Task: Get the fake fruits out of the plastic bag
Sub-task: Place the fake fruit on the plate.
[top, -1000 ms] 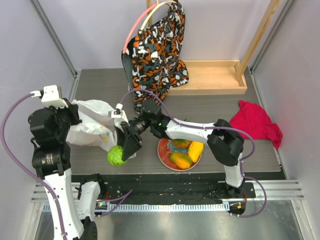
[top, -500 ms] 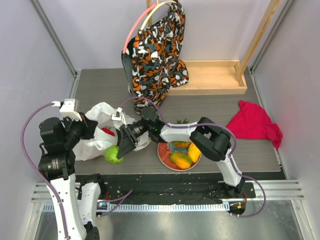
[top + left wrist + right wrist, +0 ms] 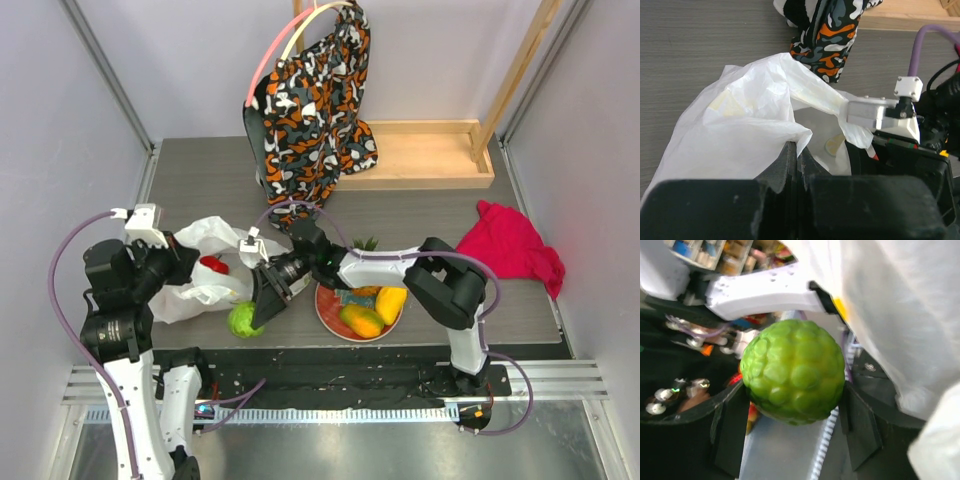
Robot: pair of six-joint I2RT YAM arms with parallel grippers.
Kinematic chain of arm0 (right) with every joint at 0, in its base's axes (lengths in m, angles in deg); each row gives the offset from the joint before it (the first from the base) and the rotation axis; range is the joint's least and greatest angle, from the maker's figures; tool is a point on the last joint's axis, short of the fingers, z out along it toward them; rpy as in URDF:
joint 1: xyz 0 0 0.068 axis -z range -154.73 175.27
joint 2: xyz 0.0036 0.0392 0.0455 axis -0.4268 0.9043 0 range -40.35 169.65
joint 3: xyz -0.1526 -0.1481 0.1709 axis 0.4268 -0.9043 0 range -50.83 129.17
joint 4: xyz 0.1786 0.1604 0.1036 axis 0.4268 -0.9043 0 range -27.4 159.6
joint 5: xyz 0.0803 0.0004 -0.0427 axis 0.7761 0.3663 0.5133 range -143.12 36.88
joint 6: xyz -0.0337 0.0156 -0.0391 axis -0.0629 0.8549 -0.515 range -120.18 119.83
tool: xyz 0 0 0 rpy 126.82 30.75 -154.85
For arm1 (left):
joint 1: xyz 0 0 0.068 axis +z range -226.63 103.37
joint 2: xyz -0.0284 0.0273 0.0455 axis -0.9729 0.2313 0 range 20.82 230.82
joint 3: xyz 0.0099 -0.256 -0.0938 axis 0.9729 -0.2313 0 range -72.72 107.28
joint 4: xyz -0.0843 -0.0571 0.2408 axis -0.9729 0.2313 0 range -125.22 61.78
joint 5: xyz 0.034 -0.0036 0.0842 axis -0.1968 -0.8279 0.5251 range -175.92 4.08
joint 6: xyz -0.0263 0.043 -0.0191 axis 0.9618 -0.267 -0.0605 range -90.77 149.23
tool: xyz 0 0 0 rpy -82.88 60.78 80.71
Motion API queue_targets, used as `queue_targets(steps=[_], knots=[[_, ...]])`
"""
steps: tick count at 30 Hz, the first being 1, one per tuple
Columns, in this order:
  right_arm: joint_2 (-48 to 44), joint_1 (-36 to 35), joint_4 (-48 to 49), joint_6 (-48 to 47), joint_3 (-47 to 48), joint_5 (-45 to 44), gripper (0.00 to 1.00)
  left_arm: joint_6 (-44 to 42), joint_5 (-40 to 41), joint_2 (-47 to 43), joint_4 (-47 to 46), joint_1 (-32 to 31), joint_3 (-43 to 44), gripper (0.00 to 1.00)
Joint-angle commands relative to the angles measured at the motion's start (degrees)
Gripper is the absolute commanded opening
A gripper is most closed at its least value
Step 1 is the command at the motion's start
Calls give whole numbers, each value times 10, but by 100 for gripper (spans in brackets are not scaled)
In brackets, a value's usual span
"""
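Observation:
The white plastic bag [image 3: 205, 285] lies crumpled at the left of the table. My left gripper [image 3: 183, 262] is shut on a fold of it, seen in the left wrist view as jaws [image 3: 797, 149] pinching the bag [image 3: 745, 115]. A red fruit [image 3: 211, 264] shows at the bag's mouth. My right gripper [image 3: 258, 308] is shut on a green bumpy fruit [image 3: 242, 320] just outside the bag, near the front edge. In the right wrist view the green fruit [image 3: 792, 371] sits between my fingers [image 3: 731, 427], with the bag [image 3: 900, 305] to the right.
A red-and-teal plate [image 3: 326, 318] right of the bag holds a yellow fruit [image 3: 390, 302] and an orange one [image 3: 362, 320]. The patterned cloth bag [image 3: 315, 100] hangs at the back. A wooden tray [image 3: 420, 155] is back right and a red cloth [image 3: 510, 250] at the right.
My left arm has lowered and swung right with the bag, showing the red fruit. My right gripper has drawn the green fruit slightly right and nearer the front edge.

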Motion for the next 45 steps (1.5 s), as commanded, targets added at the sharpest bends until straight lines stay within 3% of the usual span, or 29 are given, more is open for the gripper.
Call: queue_targets(steps=[1,2,11,18,30,35,39,45], knots=[[-73,6,-477,-451,90,-96,46,-18,-19,5,7,3,15,0],[-79,3,-551,-499,96,-158,47,-19,-20,5,6,3,17,0],[-107,9,-551,-615,46,-318,48,-11,-23,-3,10,3,17,0],[-133,-2,-655,-724,47,-348,48,-33,-21,-3,20,4,23,0],[-170,-10,-870,-878,90,-537,47,-40,-25,-7,18,3,25,0],[-207,-11,-933,-934,96,-507,43,-47,-20,-13,18,3,24,0],[-269,-11,-949,-928,45,-531,40,-51,-21,-12,18,3,30,0],[-476,-8,-927,-837,-85,-621,38,-53,-24,-4,12,3,35,0]])
